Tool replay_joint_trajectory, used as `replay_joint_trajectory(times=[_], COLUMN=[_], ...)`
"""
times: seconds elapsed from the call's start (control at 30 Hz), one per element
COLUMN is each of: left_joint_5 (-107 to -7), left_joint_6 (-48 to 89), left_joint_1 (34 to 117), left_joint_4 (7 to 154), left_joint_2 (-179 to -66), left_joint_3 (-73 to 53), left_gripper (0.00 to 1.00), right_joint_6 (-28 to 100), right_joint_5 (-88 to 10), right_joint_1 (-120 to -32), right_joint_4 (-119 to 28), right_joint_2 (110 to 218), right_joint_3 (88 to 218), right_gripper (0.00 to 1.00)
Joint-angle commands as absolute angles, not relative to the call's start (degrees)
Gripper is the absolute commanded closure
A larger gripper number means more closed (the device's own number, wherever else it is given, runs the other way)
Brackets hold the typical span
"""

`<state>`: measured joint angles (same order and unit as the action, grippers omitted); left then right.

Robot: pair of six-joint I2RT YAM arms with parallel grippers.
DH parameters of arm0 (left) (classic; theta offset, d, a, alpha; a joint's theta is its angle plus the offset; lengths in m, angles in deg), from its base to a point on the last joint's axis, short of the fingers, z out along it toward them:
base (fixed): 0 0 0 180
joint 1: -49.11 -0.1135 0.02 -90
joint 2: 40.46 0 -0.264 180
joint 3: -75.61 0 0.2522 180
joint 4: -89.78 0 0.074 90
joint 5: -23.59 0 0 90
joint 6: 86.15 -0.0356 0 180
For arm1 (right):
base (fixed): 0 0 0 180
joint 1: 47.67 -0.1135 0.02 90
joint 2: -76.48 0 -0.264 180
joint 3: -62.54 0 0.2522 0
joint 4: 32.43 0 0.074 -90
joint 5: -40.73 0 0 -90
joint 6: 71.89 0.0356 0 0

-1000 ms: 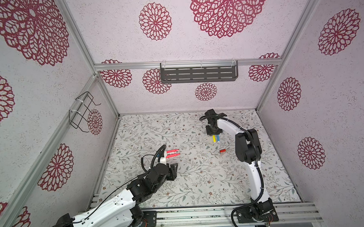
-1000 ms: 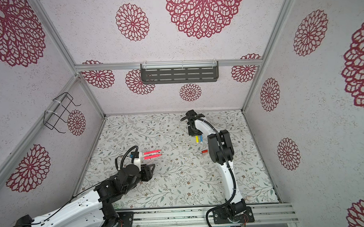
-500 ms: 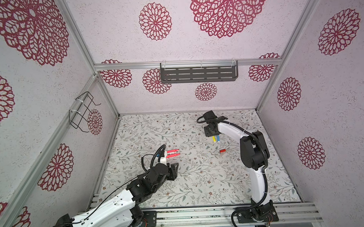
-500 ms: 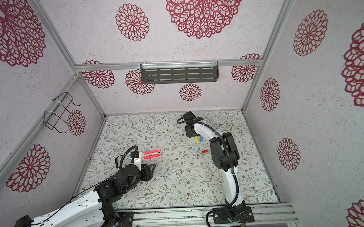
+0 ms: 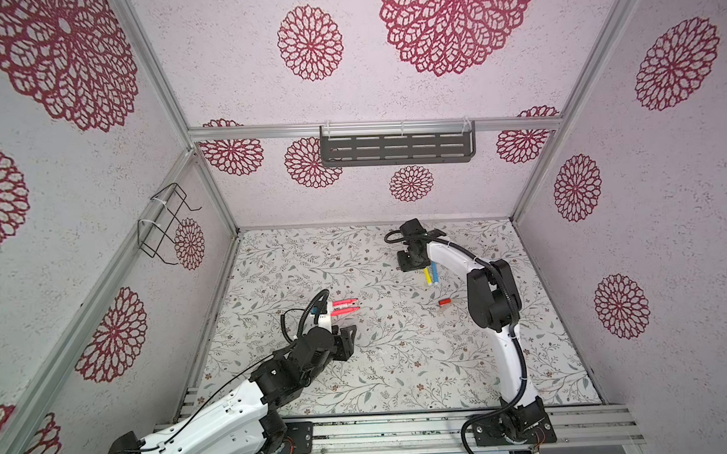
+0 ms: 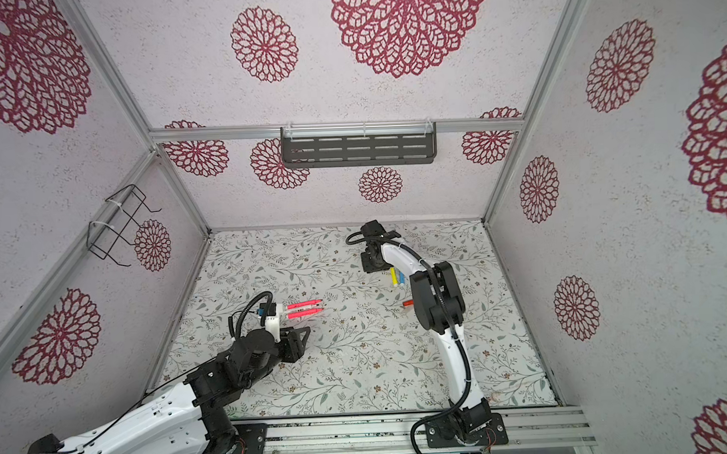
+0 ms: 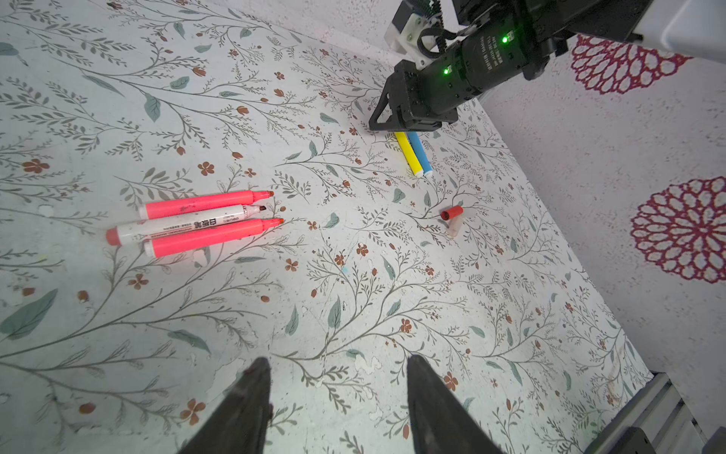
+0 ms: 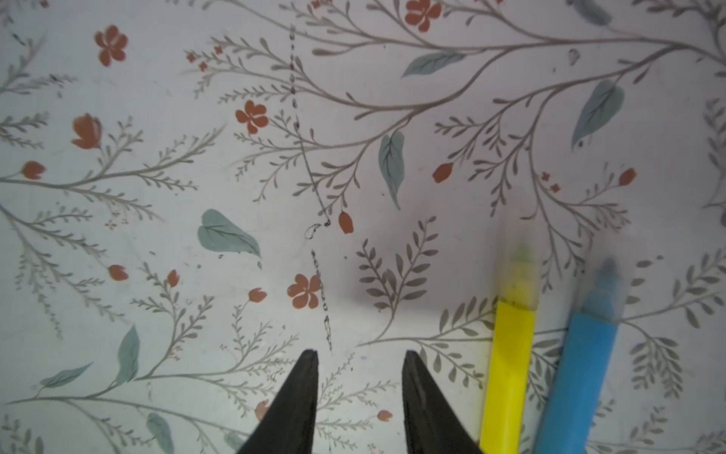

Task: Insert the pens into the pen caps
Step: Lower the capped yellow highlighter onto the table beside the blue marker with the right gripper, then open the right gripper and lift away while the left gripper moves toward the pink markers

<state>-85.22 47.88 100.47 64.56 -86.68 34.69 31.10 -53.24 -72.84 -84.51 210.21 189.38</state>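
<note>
Nothing gripped

Left pincer (image 7: 336,359) half open, empty; three pens (image 7: 184,228) uncapped on worktop (image 7: 353,306) ahead. Right pincer (image 8: 359,352) narrowly parted, empty, just beside yellow pen (image 8: 510,353), blue pen (image 8: 585,365). Red cap (image 7: 451,212) near that pair, touching neither

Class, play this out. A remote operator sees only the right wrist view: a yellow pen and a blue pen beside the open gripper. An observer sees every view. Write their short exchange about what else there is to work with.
Operator: Besides my yellow pen and blue pen, are there more pens?
Observer: Yes, three uncapped pens lie side by side near the left gripper: two pink, with a white one between them.
Operator: Any loose caps?
Observer: A red cap lies closer to your pens than to those three, with a pale cap right beside it.
</note>
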Motion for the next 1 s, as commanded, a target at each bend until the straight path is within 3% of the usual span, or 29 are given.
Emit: replay_joint_trajectory(times=[0.0,0.97], left_joint_5=[-86.1,-86.7], left_joint_6=[48.4,47.9], left_joint_1=[100.8,100.8], left_joint_4=[64.7,64.0], left_joint_2=[-85.7,-83.9], left_joint_3=[35.5,35.7], left_gripper=[0.42,0.42], right_joint_6=[32.8,39.8], right_joint_5=[-52.9,-60.9], right_joint_1=[-71.8,-68.4], right_joint_4=[-89.0,-88.1], right_joint_2=[210.8,209.0], right_joint_3=[192.1,187.2], right_gripper=[0.62,0.61])
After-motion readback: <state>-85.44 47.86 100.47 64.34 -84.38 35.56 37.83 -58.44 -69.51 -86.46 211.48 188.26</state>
